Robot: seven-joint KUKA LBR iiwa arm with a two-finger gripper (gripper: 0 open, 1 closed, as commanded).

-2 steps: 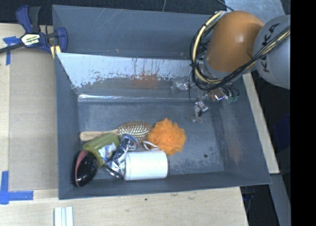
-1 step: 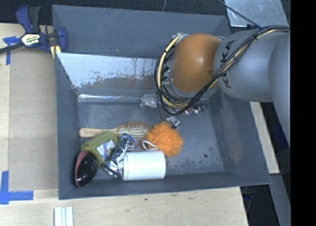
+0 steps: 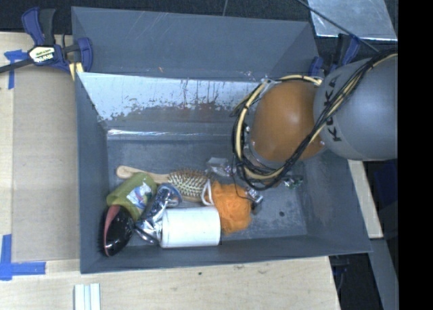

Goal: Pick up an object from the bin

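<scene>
My gripper [image 3: 235, 174] hangs under the arm's wrist at the middle right of the bin floor. It is right above the upper edge of an orange lumpy soft thing [image 3: 230, 210]. A wooden hairbrush [image 3: 184, 181] lies just to its left, bristles up and handle pointing left. A white cylinder [image 3: 191, 227] lies on its side in front of the brush, touching the orange thing. I see nothing held in the gripper.
Along the bin's front left lie a green crumpled item [image 3: 132, 191], a shiny metal and blue piece [image 3: 157, 206] and a glossy black oval thing [image 3: 116, 231]. The arm reaches in from the right over the bin's right wall.
</scene>
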